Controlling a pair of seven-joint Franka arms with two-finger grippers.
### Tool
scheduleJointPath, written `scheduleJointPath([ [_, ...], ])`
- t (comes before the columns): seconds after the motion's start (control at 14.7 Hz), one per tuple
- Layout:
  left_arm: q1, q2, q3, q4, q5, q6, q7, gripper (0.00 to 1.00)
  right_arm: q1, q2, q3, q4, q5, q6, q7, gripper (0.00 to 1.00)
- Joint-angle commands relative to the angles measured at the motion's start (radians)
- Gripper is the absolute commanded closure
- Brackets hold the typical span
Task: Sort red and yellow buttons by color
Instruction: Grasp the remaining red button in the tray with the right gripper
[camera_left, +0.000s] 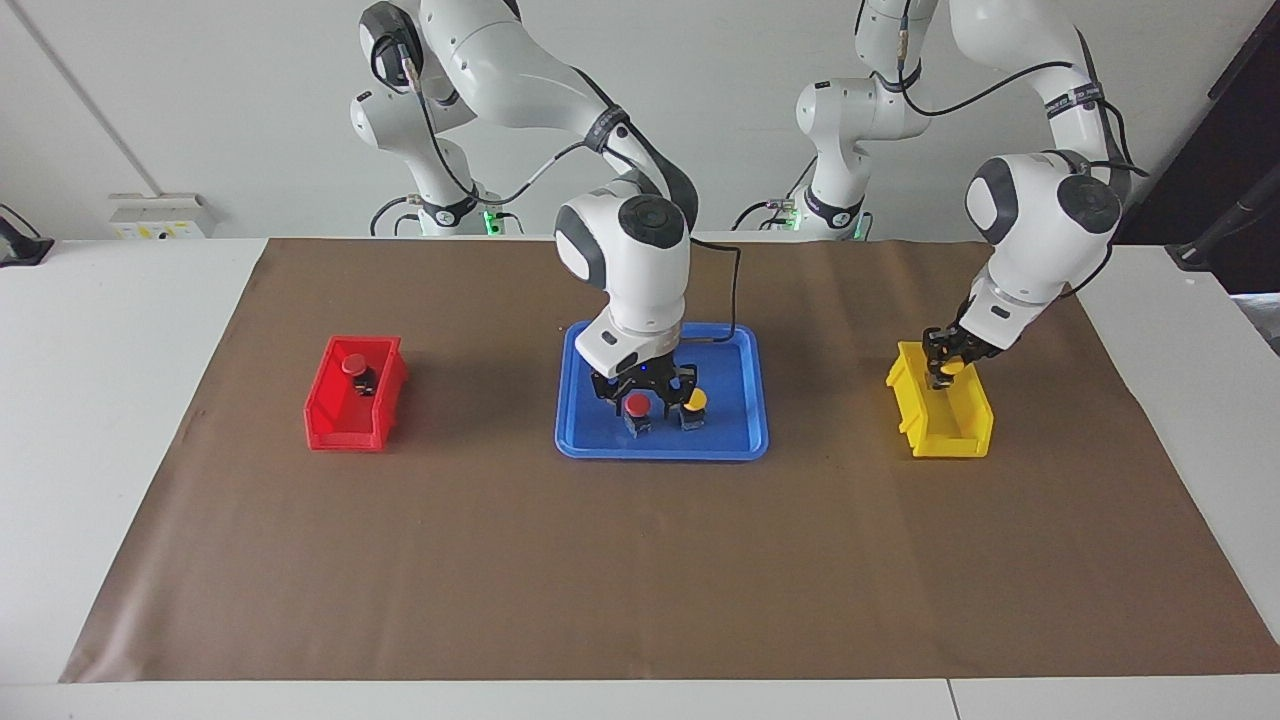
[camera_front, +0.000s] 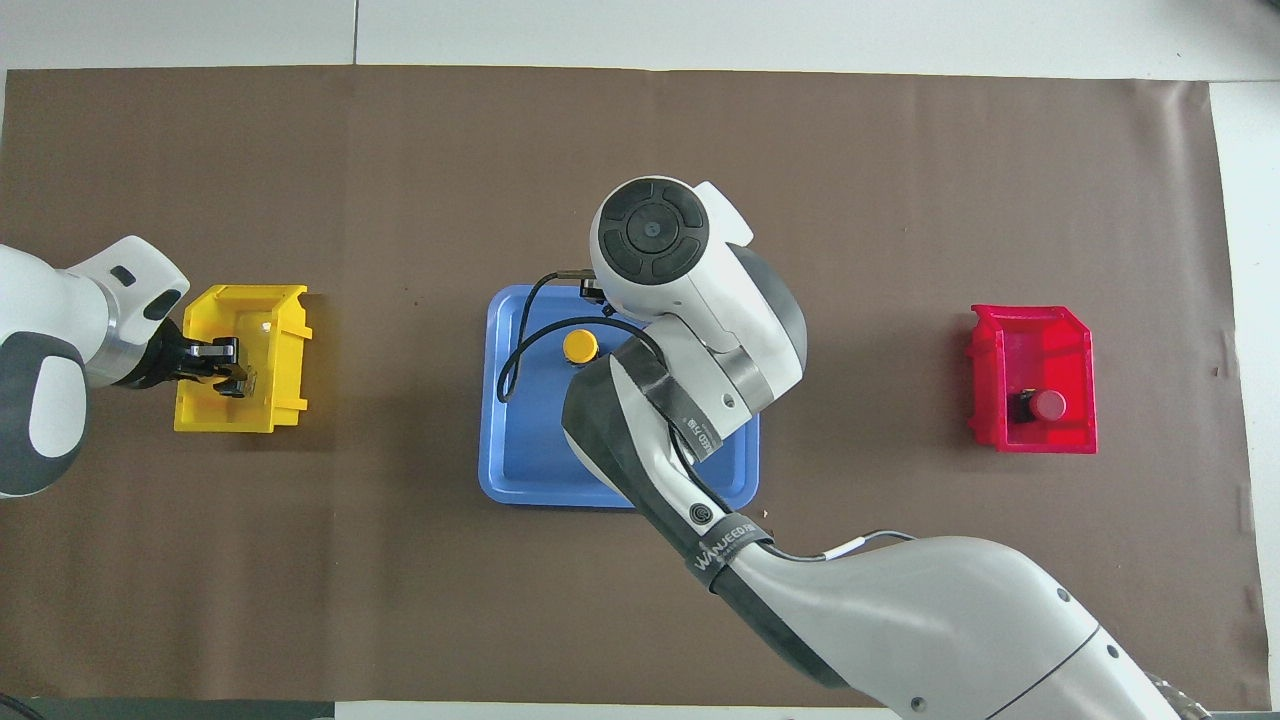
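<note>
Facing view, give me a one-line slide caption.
Right end effector over the red button on the blue tray; left end effector holds a yellow button in the yellow bin.

It looked like a robot lab. Two white robot arms stood at a big white table covered with brown paper, by a plain white wall.
</note>
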Motion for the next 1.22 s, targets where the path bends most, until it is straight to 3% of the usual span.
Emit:
scheduleJointPath([
  [0.0,0.014,-0.034,-0.010,-0.109,0.010,0.116,0.004,0.96,-0.004,-0.044,0.004,-0.079,-0.011,0.037,0.005,0.33],
  [0.2,0.014,-0.021,-0.010,-0.131,0.010,0.148,0.005,0.93,-0.002,-0.066,0.005,-0.152,-0.011,0.103,0.007,0.33],
  [0.34,0.014,-0.009,-0.010,-0.130,0.010,0.148,0.007,0.80,0.013,-0.073,0.004,-0.166,-0.011,0.108,0.007,0.34],
  [0.48,0.014,-0.006,-0.010,-0.122,0.010,0.148,0.007,0.55,0.015,-0.076,0.004,-0.180,-0.011,0.109,0.007,0.34],
  [0.68,0.016,-0.003,-0.010,-0.108,0.010,0.144,0.007,0.45,0.035,-0.089,0.004,-0.209,-0.011,0.111,0.007,0.34],
  [0.82,0.025,0.006,-0.010,-0.093,0.008,0.138,0.008,0.44,0.032,-0.095,0.004,-0.221,-0.011,0.111,0.005,0.45],
  [1.02,0.031,0.017,-0.010,-0.038,0.008,0.090,0.010,0.38,0.024,-0.093,0.004,-0.211,-0.011,0.109,0.001,0.76],
  [1.09,0.031,0.017,-0.010,0.011,0.007,0.034,0.011,0.30,0.019,-0.092,0.004,-0.199,-0.011,0.100,-0.003,0.84],
  [1.16,0.030,0.019,-0.010,0.068,0.008,-0.027,0.018,0.09,0.016,-0.092,0.002,-0.174,-0.011,0.082,-0.009,0.87],
])
